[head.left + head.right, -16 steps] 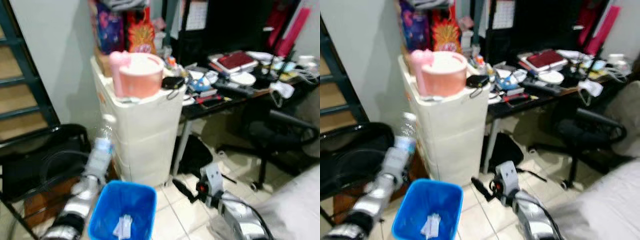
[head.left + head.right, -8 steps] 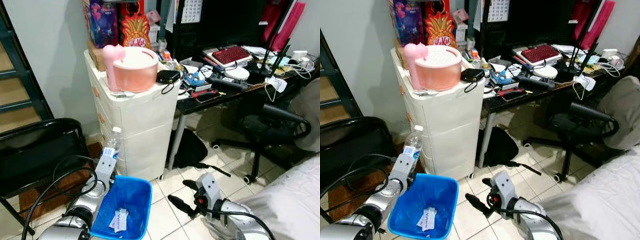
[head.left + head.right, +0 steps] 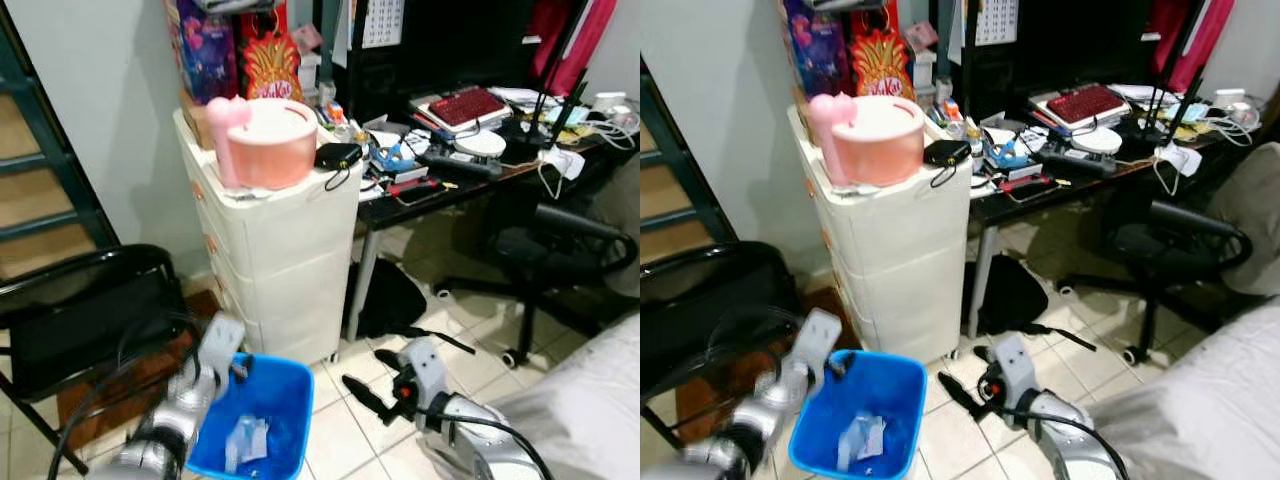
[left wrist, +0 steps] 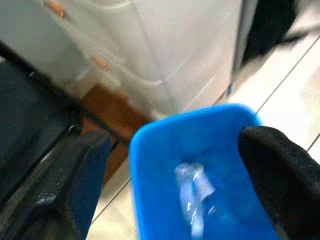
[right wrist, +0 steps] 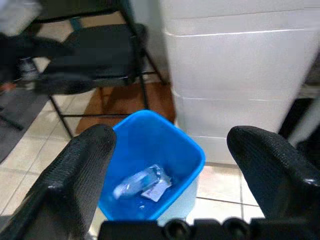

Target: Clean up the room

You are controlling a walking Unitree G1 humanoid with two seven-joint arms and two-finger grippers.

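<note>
1. Blue bin on tiled floor, just in front of white drawer unit.
2. Clear plastic bottle lying inside the bin on its bottom, beside a scrap of white paper. Also seen in left wrist view, blurred.
3. Left claw above the bin's far-left rim, fingers spread wide, nothing between them. Left arm somewhat blurred in head views.
4. Right claw low over the floor, right of the bin and apart from it, black fingers parted and empty, pointed toward the bin.
5. Pink round container on top of the drawer unit; colourful boxes standing behind it against the wall.
6. Black worktop right of the drawers, cluttered: red keyboard, white dish, cables, small items too jumbled to sort out.
7. Black office chair in front of the worktop; dark bag on the floor under it.
8. Black folding chair left of the bin, near a shelf rack.
9. Grey bedding at lower right.
</note>
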